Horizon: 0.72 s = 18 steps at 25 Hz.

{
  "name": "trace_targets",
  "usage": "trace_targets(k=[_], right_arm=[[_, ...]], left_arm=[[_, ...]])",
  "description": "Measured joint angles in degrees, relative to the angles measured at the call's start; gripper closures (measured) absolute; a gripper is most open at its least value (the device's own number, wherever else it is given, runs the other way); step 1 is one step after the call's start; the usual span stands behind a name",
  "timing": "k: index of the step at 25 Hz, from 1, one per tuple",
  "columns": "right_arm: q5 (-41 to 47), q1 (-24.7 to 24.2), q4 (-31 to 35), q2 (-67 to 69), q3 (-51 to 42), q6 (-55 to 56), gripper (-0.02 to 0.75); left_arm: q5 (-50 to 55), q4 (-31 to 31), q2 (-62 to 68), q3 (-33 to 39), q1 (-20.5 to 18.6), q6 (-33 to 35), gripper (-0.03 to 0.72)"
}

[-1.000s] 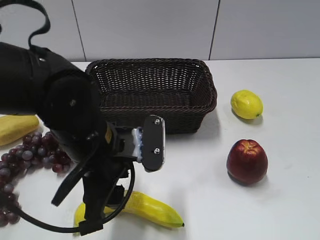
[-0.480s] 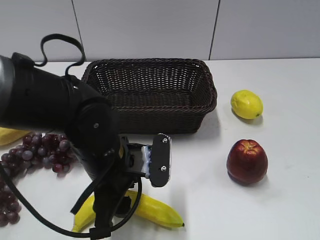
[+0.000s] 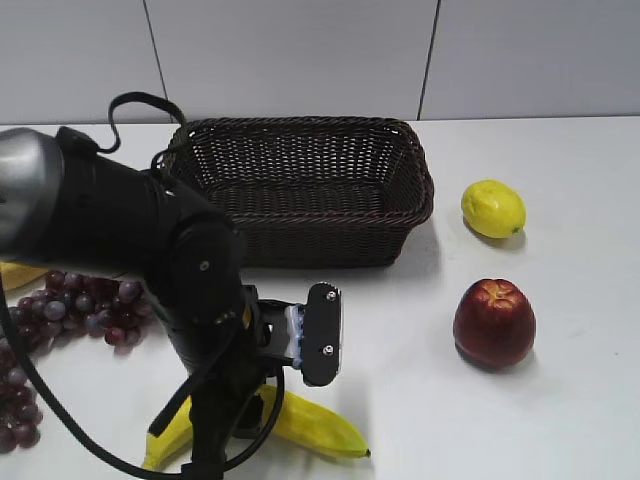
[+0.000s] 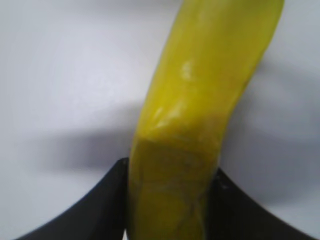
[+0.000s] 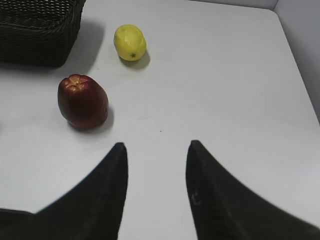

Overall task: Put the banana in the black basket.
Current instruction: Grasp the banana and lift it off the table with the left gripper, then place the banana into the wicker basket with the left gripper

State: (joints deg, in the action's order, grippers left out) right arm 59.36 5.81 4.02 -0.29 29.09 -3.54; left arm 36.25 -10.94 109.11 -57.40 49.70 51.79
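Observation:
The banana (image 3: 310, 425) lies on the white table at the front left, partly under my left arm. In the left wrist view the banana (image 4: 200, 100) runs up between my left gripper's (image 4: 170, 165) two jaws, which are closed on it. In the exterior view my left gripper (image 3: 205, 440) is low over the banana's middle. The black basket (image 3: 300, 128) stands at the back centre, and its corner shows in the right wrist view (image 5: 35, 45). My right gripper (image 5: 156, 145) is open and empty over bare table.
A lemon (image 3: 493, 208) and a red apple (image 3: 494, 323) lie to the right of the basket; both show in the right wrist view, lemon (image 5: 130, 42) and apple (image 5: 83, 101). Purple grapes (image 3: 70, 300) and a pale-yellow fruit (image 3: 15, 273) lie at the left.
My left arm has swung forward and down, bringing the gripper lower over the banana. The banana, basket and other fruit have not moved.

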Motion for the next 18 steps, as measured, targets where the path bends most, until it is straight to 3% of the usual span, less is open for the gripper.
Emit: trace_targets(k=[8,14,18], right_arm=[[0.00,0.00,0.00,0.00,0.00,0.00,0.437],[0.00,0.00,0.00,0.00,0.00,0.00,0.437],[0.00,0.00,0.00,0.00,0.00,0.00,0.437]], left_arm=[[11.19,-0.12,-6.09,-4.66,0.00,-0.47,0.278],[23.62,6.05,-8.15,-18.88,-2.12,-0.59,0.278],[23.30,9.18,-8.09,-29.33,-5.91,-0.59,0.278]])
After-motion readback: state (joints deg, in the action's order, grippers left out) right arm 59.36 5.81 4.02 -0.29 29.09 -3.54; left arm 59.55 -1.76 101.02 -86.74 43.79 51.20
